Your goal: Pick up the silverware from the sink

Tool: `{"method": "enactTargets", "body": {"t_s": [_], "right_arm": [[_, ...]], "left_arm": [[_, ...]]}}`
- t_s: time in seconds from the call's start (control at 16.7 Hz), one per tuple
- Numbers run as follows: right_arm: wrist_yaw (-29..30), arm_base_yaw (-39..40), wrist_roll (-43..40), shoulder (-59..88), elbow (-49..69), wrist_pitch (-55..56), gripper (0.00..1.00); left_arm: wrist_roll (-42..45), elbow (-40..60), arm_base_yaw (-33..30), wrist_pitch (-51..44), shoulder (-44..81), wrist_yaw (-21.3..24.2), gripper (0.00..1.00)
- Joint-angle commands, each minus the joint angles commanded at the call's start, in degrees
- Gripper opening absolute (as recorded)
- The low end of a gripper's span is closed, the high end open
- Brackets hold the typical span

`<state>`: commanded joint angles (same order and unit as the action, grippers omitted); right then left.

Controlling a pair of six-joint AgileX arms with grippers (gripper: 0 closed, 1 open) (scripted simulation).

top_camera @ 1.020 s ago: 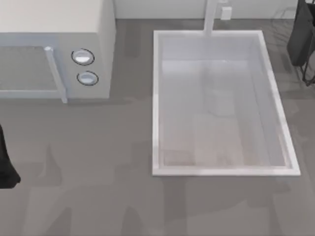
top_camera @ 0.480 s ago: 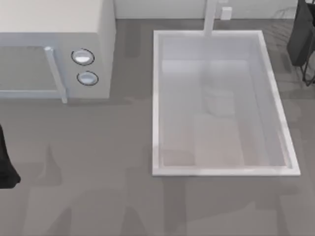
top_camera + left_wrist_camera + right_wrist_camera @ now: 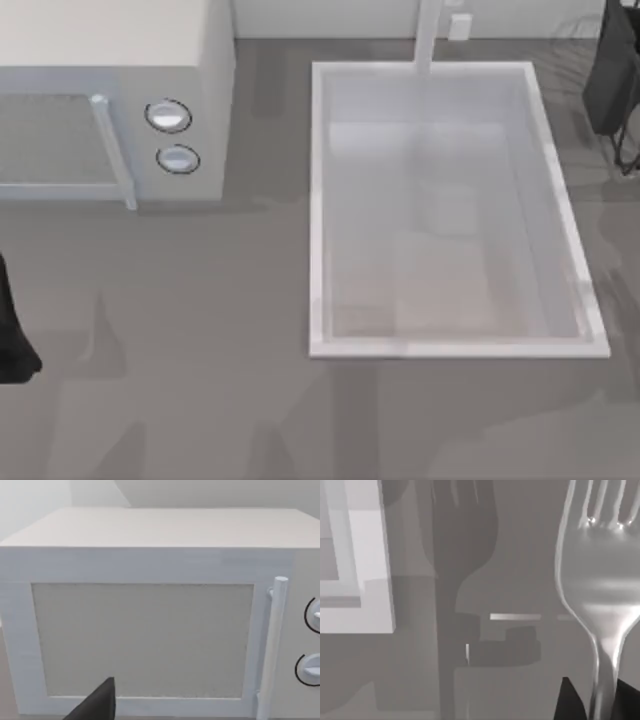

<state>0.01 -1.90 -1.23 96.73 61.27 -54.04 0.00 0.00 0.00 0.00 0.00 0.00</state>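
Observation:
The silverware (image 3: 600, 585), a shiny silver fork, stands close before the right wrist camera with its tines pointing away. My right gripper (image 3: 596, 697) is shut on its handle, a dark fingertip (image 3: 566, 700) on either side. Under the fork lies grey counter carrying the fork's shadow, and a corner of the sink's white rim (image 3: 370, 605) is beside it. In the top view the sink (image 3: 318, 210) is a big pale basin right of centre, and my right arm (image 3: 612, 70) is out of view. My left arm (image 3: 10, 335) is parked at the left edge.
A white microwave (image 3: 110, 60) with two round knobs (image 3: 168, 116) stands at the back left; the left wrist camera faces its door (image 3: 142, 640) and handle (image 3: 272, 645). A white faucet (image 3: 428, 35) rises at the sink's back rim. Open grey counter spans the front.
My left arm stays almost still in the top view. Only the faint shadows on the counter around the sink's right side have shifted a little.

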Motion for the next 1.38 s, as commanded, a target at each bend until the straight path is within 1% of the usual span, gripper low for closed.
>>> {"method": "enactTargets", "body": {"t_s": [0.12,0.36,1.14,1.2,1.38], "right_arm": [[0.00,0.00,0.02,0.53,-1.68,1.74,0.00],[0.00,0.00,0.02,0.55,-1.74,1.79,0.00],[0.00,0.00,0.02,0.55,-1.74,1.79,0.98],[0.00,0.00,0.02,0.55,-1.74,1.79,1.00],[0.00,0.00,0.02,0.55,-1.74,1.79,1.00]], "left_arm": [[0.00,0.00,0.00,0.00,0.00,0.00,1.00],[0.00,0.00,0.00,0.00,0.00,0.00,1.00],[0.00,0.00,0.00,0.00,0.00,0.00,1.00],[0.00,0.00,0.00,0.00,0.00,0.00,1.00],[0.00,0.00,0.00,0.00,0.00,0.00,1.00]]}}
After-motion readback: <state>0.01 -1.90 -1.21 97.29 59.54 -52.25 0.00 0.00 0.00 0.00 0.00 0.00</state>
